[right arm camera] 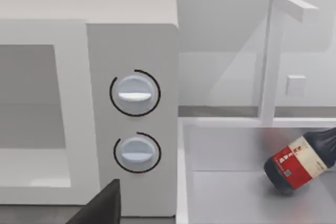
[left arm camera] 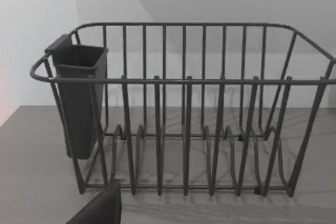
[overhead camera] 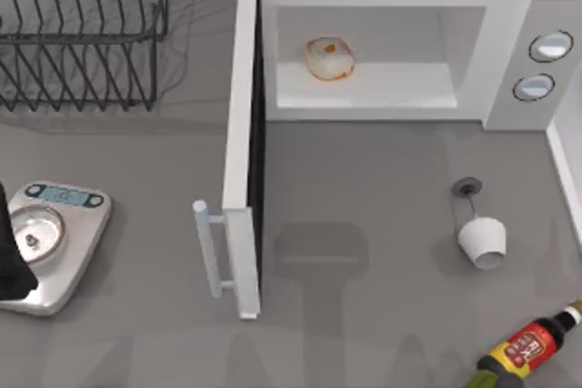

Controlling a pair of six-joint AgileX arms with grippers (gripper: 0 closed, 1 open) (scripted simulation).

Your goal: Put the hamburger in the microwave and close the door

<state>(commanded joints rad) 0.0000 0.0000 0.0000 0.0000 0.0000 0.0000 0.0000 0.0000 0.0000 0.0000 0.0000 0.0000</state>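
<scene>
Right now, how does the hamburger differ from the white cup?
The hamburger sits inside the microwave cavity, while the white cup lies on the table in front of it, toward the right. The hamburger rests flat with its orange spot up; the cup is tipped on its side, mouth facing the near edge. The hamburger has an orange-brown rim; the cup is plain white. Both are small and pale. The door stands open.

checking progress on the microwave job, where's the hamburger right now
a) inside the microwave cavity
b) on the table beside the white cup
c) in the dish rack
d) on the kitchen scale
a: in the top view the hamburger sits on the floor of the microwave cavity, while the door stands swung wide open.
</scene>
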